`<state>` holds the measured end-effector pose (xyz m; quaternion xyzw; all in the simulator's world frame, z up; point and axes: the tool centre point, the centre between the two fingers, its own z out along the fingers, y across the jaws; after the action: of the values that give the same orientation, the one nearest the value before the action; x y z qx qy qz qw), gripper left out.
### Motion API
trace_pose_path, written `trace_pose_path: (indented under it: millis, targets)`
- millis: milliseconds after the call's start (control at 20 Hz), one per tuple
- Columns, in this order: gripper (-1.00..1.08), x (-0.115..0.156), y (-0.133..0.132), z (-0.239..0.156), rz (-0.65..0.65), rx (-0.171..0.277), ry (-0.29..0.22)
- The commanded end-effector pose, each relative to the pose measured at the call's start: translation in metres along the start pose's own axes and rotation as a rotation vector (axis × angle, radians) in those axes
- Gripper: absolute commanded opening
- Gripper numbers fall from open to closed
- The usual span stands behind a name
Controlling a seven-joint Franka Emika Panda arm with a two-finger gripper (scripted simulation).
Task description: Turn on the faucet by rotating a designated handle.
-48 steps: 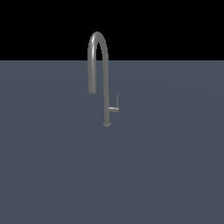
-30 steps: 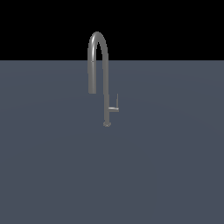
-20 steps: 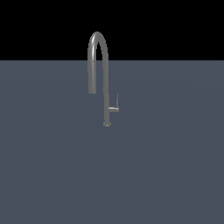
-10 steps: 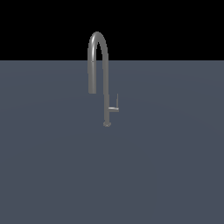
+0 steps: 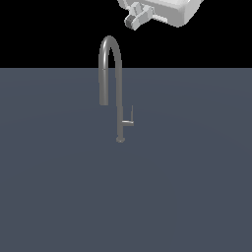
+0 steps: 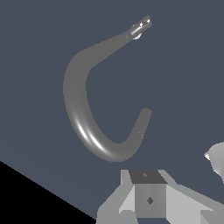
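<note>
- The faucet (image 5: pixel 118 86) stands alone near the middle of the flat grey tabletop (image 5: pixel 197 197).
- The handle (image 5: pixel 131 117) is a tiny thin lever on a short stub, low on the stem, on the exterior view's right side.
- Our gripper (image 5: pixel 140 15) hangs high above the faucet, well apart from it.
- We cannot tell if the jaws are open or closed. It holds nothing.
- We could bump the big arched spout on the way down, because it is right under us.
- We could grab the thick nozzle (image 5: pixel 103 88) by mistake. It is much bigger than the lever.
- The lever is thin, so our fingers may slip off.
- There is lots of open room on every side.
</note>
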<state>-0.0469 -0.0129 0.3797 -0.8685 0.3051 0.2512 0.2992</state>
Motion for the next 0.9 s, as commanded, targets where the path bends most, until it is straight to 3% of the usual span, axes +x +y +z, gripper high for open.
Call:
trace_pose_path:
  millis: [0, 850]
  targets:
    - [-1.00, 0.019, -0.002, 0.003, 0.050, 0.052, -0.042]
    - [-1.00, 0.148, 0.000, 0.048, 0.416, 0.428, -0.343]
